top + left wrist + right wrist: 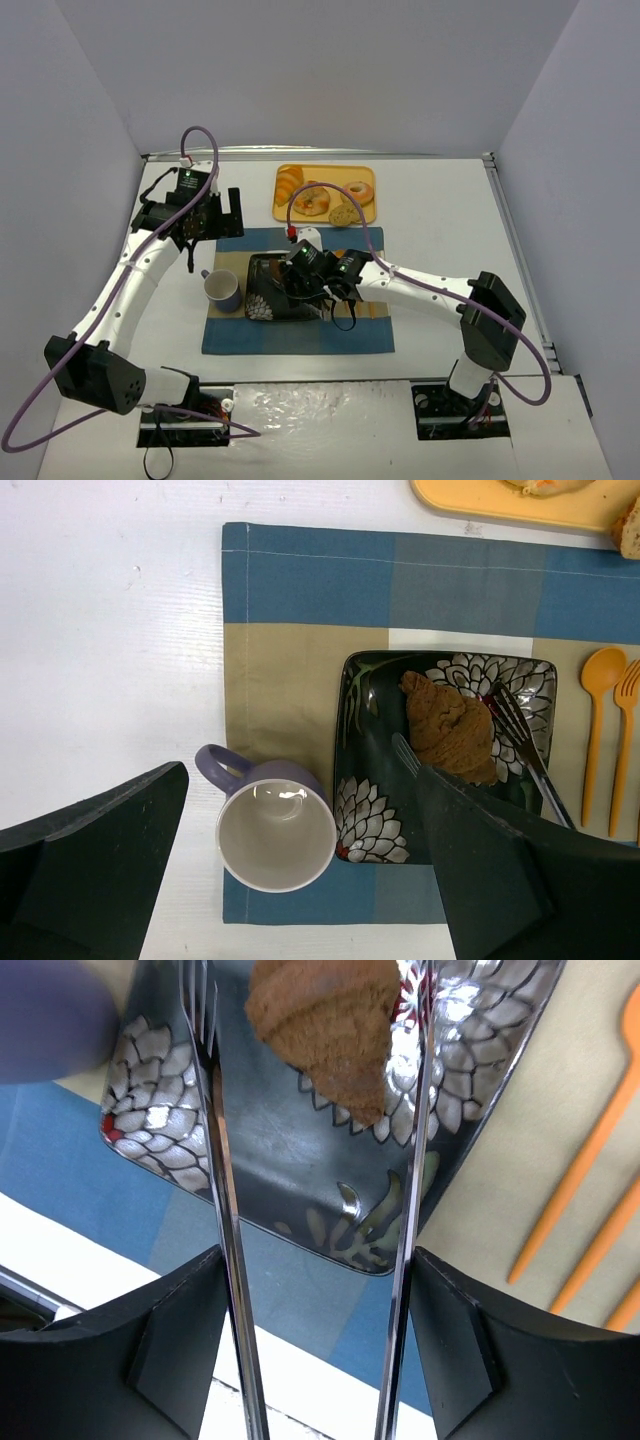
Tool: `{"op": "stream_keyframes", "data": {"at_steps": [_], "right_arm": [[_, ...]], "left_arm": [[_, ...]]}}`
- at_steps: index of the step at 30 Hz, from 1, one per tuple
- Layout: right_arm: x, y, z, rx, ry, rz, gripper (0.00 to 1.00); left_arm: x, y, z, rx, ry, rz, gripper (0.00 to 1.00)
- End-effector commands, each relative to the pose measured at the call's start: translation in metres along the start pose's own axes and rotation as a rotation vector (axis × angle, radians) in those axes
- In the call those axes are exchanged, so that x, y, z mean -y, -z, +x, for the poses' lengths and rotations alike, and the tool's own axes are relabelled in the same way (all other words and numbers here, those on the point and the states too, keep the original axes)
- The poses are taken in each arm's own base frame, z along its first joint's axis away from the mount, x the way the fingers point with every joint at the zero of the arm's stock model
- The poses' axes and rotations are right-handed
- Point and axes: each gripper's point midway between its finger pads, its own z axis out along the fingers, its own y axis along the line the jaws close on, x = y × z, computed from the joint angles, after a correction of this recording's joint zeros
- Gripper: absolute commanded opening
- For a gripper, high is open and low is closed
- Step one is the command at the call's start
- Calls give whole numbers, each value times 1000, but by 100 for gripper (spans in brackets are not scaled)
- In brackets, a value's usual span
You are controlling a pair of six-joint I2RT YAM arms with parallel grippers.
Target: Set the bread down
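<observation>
A brown, croissant-like bread [325,1020] [450,730] lies on the black flower-patterned plate [290,1160] [375,820] [262,290]. My right gripper [315,1260] [303,278] hovers over the plate, its fingers [170,1320] pressed on the two arms of metal tongs [222,1160] [525,740]. The tongs' arms stand apart on either side of the bread, with a gap on the left side. My left gripper [300,780] [215,215] hangs open and empty, above the table left of the plate. In the top view the right gripper hides the bread.
A purple mug [275,835] [222,290] stands left of the plate on the blue and tan placemat [300,335]. Orange cutlery [598,720] [570,1200] lies right of the plate. A yellow tray [325,172] with several pastries sits behind the mat.
</observation>
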Motion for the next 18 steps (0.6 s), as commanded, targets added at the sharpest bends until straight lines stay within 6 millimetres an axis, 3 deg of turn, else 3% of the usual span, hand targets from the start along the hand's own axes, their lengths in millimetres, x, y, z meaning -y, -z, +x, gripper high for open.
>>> {"op": "stream_keyframes", "data": {"at_steps": [1, 8, 14, 18], "right_arm": [[-13, 55, -67, 196, -30, -34, 66], [13, 73, -126, 276, -85, -2, 66], [61, 65, -175, 314, -149, 62, 65], [81, 61, -207, 338, -182, 59, 65]], "left_arm": [[1, 22, -34, 123, 2, 20, 97], [-5, 14, -34, 118, 39, 17, 97], [-9, 10, -38, 123, 103, 65, 97], [-15, 8, -40, 124, 133, 82, 97]]}}
